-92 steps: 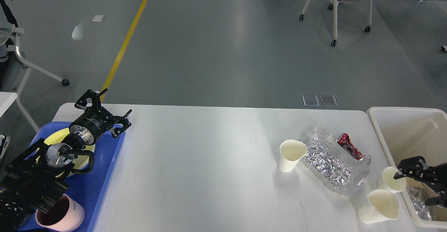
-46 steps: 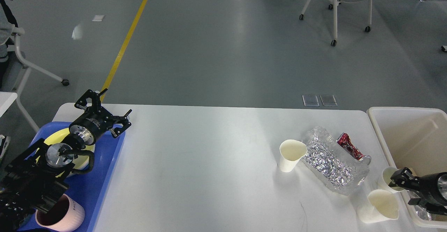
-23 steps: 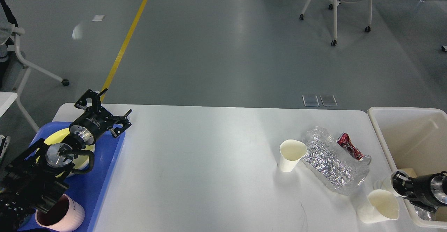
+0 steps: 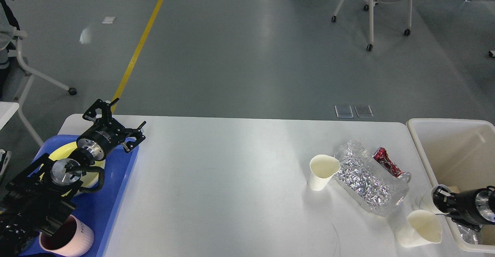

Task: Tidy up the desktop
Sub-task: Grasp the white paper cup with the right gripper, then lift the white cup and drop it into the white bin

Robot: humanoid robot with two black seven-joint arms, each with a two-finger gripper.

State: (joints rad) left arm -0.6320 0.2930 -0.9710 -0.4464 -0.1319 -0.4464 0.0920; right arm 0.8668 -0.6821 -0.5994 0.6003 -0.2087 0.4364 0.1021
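The white desktop [image 4: 232,179] carries litter at its right end: an upright paper cup [image 4: 323,170], a crumpled silver foil bag [image 4: 365,179], a crushed red can [image 4: 386,162], a tipped paper cup [image 4: 420,228] near the front, and a third paper cup [image 4: 423,202] beside the bin. My right gripper [image 4: 440,199] points left, low, at that third cup and hides most of it; it is dark and end-on, so its fingers cannot be told apart. My left gripper [image 4: 116,121] is open and empty above the blue tray's far corner.
A beige bin [image 4: 452,148] stands off the table's right end, with foil scraps [image 4: 468,232] inside. A blue tray [image 4: 116,187] at the left holds a yellow bowl [image 4: 73,148] and a pink mug [image 4: 69,239]. Chairs stand on the floor beyond.
My right gripper has dropped from above the bin's rim and come down onto the cup beside the bin. The left arm has not moved.
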